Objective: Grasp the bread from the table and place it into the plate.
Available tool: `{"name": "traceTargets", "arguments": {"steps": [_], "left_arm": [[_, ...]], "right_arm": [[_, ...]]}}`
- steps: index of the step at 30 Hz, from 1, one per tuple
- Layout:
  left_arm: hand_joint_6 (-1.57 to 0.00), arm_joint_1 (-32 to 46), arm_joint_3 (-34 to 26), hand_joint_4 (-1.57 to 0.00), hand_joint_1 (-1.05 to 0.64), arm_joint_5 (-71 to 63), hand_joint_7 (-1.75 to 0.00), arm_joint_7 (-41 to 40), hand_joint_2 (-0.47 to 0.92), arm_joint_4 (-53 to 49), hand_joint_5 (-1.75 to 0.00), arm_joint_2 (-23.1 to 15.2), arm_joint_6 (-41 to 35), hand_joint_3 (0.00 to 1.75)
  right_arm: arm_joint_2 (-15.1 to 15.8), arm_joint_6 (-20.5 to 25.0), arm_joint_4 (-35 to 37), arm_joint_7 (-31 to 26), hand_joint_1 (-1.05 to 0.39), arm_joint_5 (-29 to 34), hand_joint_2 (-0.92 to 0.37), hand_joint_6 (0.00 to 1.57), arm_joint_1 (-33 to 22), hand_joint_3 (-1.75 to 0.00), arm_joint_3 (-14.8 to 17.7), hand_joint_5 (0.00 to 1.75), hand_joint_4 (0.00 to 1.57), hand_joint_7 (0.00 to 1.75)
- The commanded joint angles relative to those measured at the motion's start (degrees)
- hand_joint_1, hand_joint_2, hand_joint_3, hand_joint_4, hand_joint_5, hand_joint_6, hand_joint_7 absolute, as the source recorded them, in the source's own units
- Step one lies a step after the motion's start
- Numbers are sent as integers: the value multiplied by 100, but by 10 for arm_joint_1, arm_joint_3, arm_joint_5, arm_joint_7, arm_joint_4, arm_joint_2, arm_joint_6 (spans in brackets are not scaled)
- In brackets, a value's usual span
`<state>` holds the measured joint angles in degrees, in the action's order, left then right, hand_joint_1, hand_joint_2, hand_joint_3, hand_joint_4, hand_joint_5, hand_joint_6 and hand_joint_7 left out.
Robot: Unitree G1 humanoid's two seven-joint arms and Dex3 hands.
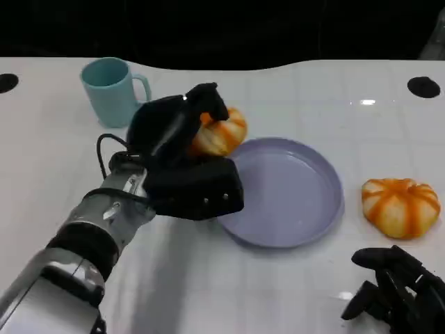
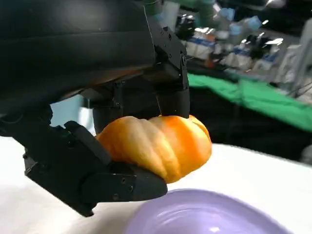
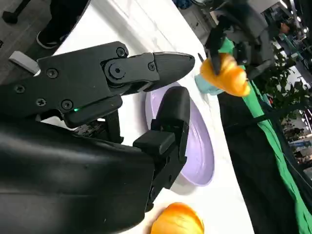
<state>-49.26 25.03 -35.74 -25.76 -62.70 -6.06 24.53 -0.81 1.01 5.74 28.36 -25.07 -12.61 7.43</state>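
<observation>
A light-blue plastic mug is standing far left. An orange-striped round bread roll is being gripped by the left hand, raised beside the lilac round plate's left rim. A second striped roll is lying right. The right hand is being held empty, fingers apart.

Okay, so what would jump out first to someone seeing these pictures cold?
Probably the left robot hand gripping an orange-striped bread in the air at the far-left rim of the lilac plate. After that, the second bread lying on the table right of the plate, with the right robot hand empty nearby.
</observation>
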Motion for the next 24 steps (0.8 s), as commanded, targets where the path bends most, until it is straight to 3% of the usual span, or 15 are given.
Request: {"name": "traceTargets", "arguments": {"steps": [1, 5, 16, 21, 24], "left_arm": [[-66, -20, -2, -92, -11, 10, -175, 24, 42, 22, -175, 0, 33, 120], [-68, -18, 10, -92, -11, 2, -175, 31, 38, 27, -175, 4, 64, 122], [-75, -24, 27, -94, -13, 1, -175, 70, 46, 5, -175, 33, 80, 130], [-70, -41, 44, -91, -18, -14, -175, 103, 60, -6, -175, 41, 52, 104], [-69, -48, 52, -90, -19, -21, -175, 115, 63, -12, -175, 45, 42, 100]], "right_arm": [[4, 7, -9, -1, -78, -9, -92, 70, -5, -18, 3, 146, 69, 104], [1, 15, -12, -5, -79, -12, -92, 73, -7, -15, 4, 146, 70, 104], [6, -6, 6, 25, -79, -20, -92, 73, -10, -19, 12, 147, 69, 99], [7, 3, -11, 19, -78, -18, -92, 77, -17, -18, 9, 145, 70, 95], [4, 5, -15, 19, -78, -21, -92, 76, -19, -19, 8, 144, 70, 95]]}}
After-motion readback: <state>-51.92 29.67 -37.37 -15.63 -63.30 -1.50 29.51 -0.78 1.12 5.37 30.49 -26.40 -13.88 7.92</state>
